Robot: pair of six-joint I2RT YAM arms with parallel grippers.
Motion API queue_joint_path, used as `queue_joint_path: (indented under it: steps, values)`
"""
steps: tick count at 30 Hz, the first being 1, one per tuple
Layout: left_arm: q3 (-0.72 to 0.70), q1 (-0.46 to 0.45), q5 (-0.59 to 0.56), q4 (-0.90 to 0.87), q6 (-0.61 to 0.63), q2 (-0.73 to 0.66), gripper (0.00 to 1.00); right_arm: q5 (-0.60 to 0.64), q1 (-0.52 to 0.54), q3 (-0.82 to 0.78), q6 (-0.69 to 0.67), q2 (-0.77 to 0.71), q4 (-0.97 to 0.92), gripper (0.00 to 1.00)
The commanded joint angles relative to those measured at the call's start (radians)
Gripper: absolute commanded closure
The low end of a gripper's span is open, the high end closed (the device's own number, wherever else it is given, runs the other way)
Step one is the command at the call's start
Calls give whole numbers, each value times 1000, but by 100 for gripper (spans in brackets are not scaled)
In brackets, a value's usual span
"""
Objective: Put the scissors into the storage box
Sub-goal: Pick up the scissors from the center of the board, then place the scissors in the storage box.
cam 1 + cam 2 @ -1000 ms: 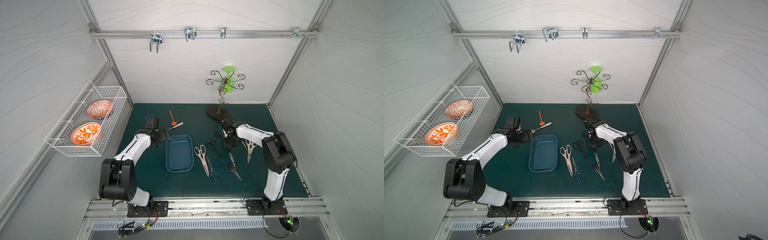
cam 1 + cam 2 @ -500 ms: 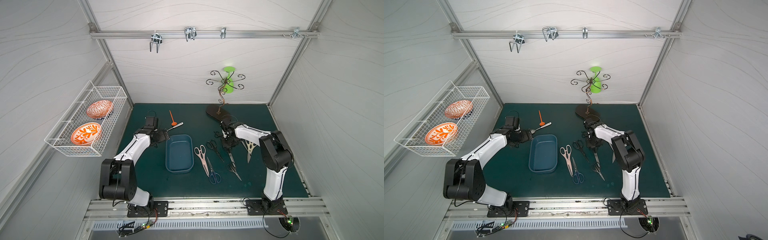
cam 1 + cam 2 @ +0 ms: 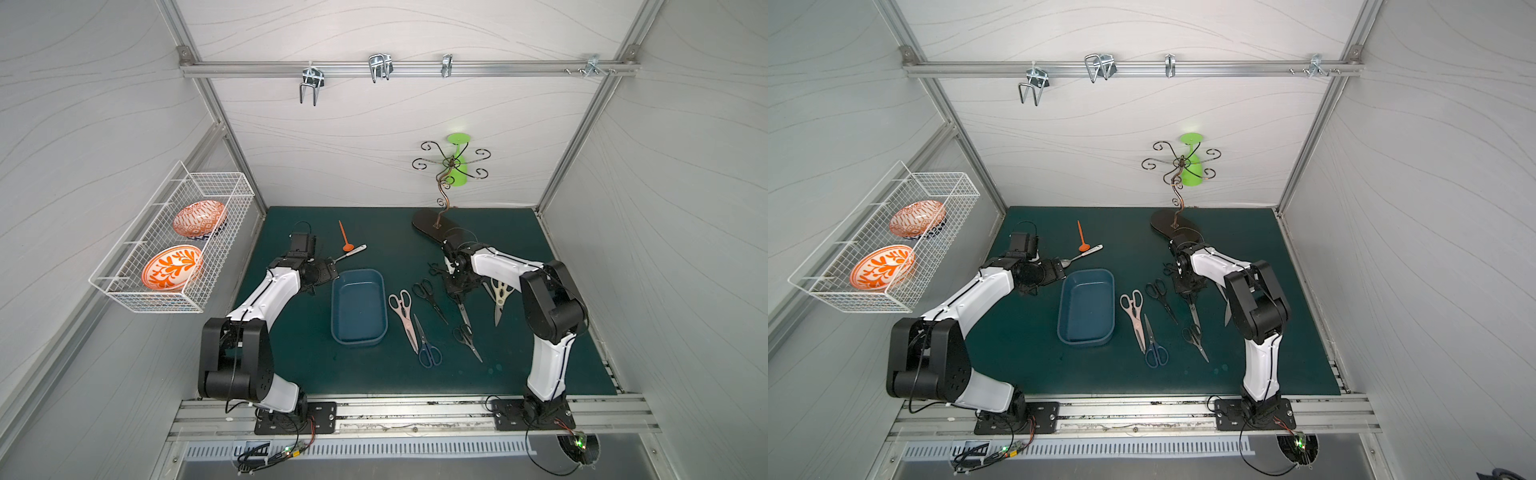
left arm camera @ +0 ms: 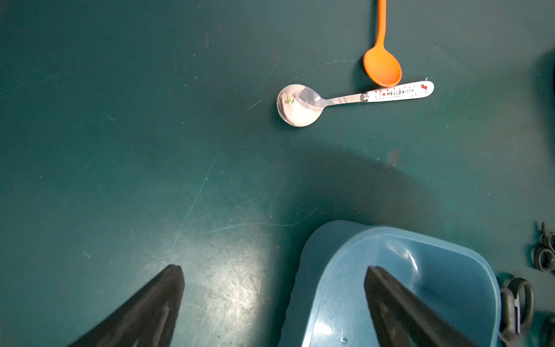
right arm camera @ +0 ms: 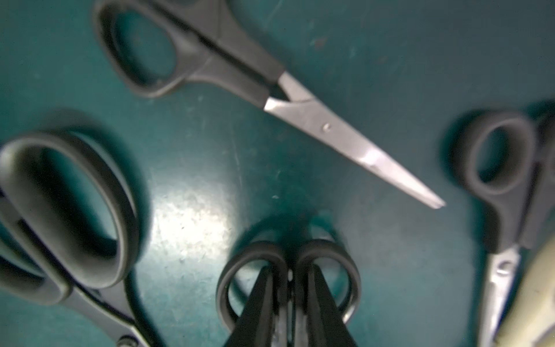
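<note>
I see right gripper (image 5: 289,272) narrow, pinching small black scissors (image 5: 223,288) between the loops: light, stiff, slick blades, good hold.

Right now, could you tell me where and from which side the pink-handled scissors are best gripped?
I would grip the pink-handled scissors at the narrow neck between handle loops and pivot, coming straight down and closing across their width. They lie flat on the mat, and the dark blue scissors lie close along their blades, so the handle end looks freer.
</note>
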Motion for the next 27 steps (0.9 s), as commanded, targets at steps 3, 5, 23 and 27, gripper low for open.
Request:
queue_joint_path:
  steps: [3, 5, 23, 27]
  values:
    - [10, 11, 4, 28, -22, 3, 2, 18, 3, 134, 6, -104, -71, 92]
    - [10, 14, 12, 30, -25, 1, 2, 10, 16, 202, 22, -119, -98, 93]
    - [11, 147, 51, 51, -63, -63, 2, -56, 469, 539, 526, 50, 67, 94]
    - [8, 149, 52, 52, -64, -73, 2, -30, 517, 521, 642, 108, 118, 94]
